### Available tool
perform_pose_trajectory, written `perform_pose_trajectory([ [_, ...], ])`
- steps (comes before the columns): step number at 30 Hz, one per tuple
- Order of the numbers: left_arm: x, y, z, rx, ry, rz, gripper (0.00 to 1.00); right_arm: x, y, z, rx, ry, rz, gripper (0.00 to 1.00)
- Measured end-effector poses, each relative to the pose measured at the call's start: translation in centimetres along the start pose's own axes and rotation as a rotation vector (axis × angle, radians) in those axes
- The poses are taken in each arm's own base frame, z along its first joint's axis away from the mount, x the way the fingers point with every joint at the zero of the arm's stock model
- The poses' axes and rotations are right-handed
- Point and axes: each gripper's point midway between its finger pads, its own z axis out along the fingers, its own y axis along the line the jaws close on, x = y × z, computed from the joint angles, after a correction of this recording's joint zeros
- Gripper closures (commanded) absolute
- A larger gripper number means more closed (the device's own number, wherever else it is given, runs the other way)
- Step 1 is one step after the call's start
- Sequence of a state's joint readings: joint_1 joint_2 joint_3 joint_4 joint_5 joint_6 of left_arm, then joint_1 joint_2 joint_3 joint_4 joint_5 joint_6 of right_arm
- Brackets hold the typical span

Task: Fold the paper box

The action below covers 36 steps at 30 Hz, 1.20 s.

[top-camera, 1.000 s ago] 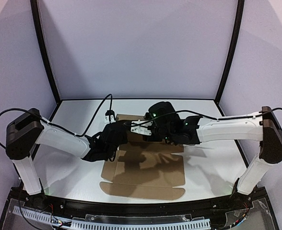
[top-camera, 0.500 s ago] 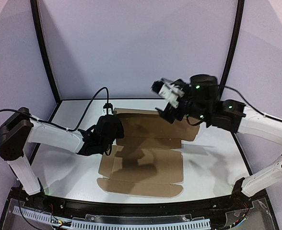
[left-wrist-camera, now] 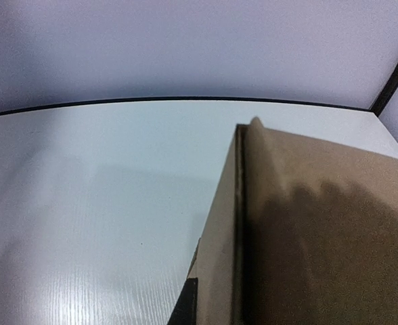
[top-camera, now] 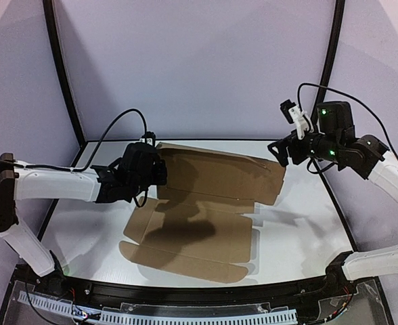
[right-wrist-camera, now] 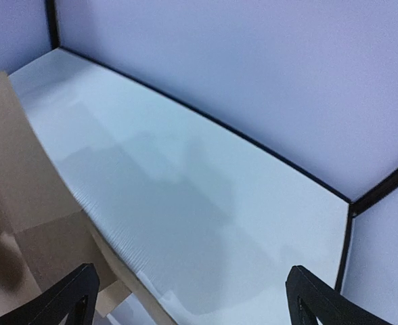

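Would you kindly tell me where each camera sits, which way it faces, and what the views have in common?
Top external: above and behind the bases, looking down on the table; both arms, the left gripper and right gripper show.
Left wrist: on the left arm, facing the far wall along the paper box; its own gripper barely shows.
Right wrist: raised, facing the table's far right corner; both its fingertips show, wide apart.
Shared: all three see the paper box and the white table.
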<state>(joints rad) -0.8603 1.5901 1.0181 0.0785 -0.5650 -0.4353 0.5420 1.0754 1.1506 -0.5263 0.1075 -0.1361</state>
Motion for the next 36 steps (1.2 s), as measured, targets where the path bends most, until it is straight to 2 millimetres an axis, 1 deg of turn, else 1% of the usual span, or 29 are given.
perform_pose_trajectory([
  [2,0.0,-0.1,-0.2,0.004,0.015,0.015,0.99,0.6,0.8,0.3,-0.044,0.016,-0.014,0.02],
  [5,0.3,-0.1,-0.3,0.005,0.043,0.033,0.99,0.8,2.4,0.8,-0.131,0.019,-0.035,0.02],
  [8,0.6,-0.1,-0.3,0.004,0.064,0.043,0.99,1.1,3.4,1.3,-0.187,0.026,-0.063,0.02],
  [15,1.3,-0.1,-0.4,0.013,0.093,0.047,0.99,2.9,4.8,3.3,-0.254,0.09,-0.125,0.02],
  [22,1.9,0.2,-0.4,0.004,0.119,0.053,0.99,4.8,6.3,5.0,-0.303,0.141,-0.172,0.02],
  [25,2.2,0.2,-0.5,0.006,0.13,0.058,0.99,5.2,7.3,5.7,-0.309,0.14,-0.226,0.02],
  [28,2.5,0.6,-0.4,-0.006,0.149,0.066,0.99,5.9,8.3,6.8,-0.325,0.156,-0.29,0.02],
  [31,2.9,0.8,-0.3,-0.008,0.171,0.076,0.99,6.7,8.8,7.6,-0.339,0.174,-0.34,0.04],
  [36,3.0,0.0,-0.2,0.019,0.194,0.077,0.99,6.3,9.5,7.9,-0.375,0.128,-0.42,0.06],
])
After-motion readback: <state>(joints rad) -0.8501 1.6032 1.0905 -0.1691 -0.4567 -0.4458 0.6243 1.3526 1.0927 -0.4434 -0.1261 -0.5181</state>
